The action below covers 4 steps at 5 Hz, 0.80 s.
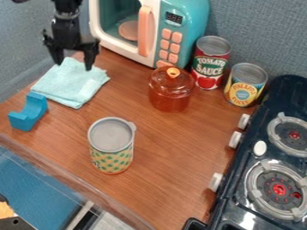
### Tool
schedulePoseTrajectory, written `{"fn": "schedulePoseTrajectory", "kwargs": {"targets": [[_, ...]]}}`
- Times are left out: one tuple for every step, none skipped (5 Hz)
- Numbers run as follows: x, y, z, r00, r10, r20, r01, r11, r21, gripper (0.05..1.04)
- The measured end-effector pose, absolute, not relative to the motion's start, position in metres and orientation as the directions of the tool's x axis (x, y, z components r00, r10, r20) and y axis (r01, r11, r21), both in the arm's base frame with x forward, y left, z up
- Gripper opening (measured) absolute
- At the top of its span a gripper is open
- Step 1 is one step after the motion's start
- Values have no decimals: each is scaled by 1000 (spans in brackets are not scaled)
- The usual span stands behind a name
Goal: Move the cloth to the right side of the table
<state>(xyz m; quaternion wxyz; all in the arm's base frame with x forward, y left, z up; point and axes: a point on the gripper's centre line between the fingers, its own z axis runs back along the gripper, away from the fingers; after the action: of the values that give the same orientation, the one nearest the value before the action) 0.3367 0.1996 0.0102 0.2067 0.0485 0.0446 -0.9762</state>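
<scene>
The black gripper (pixel 73 59) hangs at the upper left, over the far part of the cloth, with its two fingers spread apart and nothing visible held between them. Under it lies the light teal cloth (pixel 73 85), folded and flat on the left side of the wooden table (pixel 174 157). Whether the fingertips touch the cloth, I cannot tell.
A blue curved block (pixel 28 112) sits just left of the cloth. A patterned can (pixel 112 146) stands front centre, an amber lidded jar (pixel 171 90) at centre. Behind are a toy microwave (pixel 174 33), a tomato can (pixel 210 63) and a pineapple can (pixel 246 84); right, a stove (pixel 264 152).
</scene>
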Motion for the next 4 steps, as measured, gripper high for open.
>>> {"fn": "schedulePoseTrajectory", "kwargs": {"targets": [[332,205,-4,-915,-391,-100,400,-911,-99,1000],[329,204,-15,-920,-383,-76,389,-917,-85,1001],[334,201,-19,-928,-366,-75,370,-928,-50,1001],[335,187,-21,-943,-325,-70,326,-945,-10,1001]]}}
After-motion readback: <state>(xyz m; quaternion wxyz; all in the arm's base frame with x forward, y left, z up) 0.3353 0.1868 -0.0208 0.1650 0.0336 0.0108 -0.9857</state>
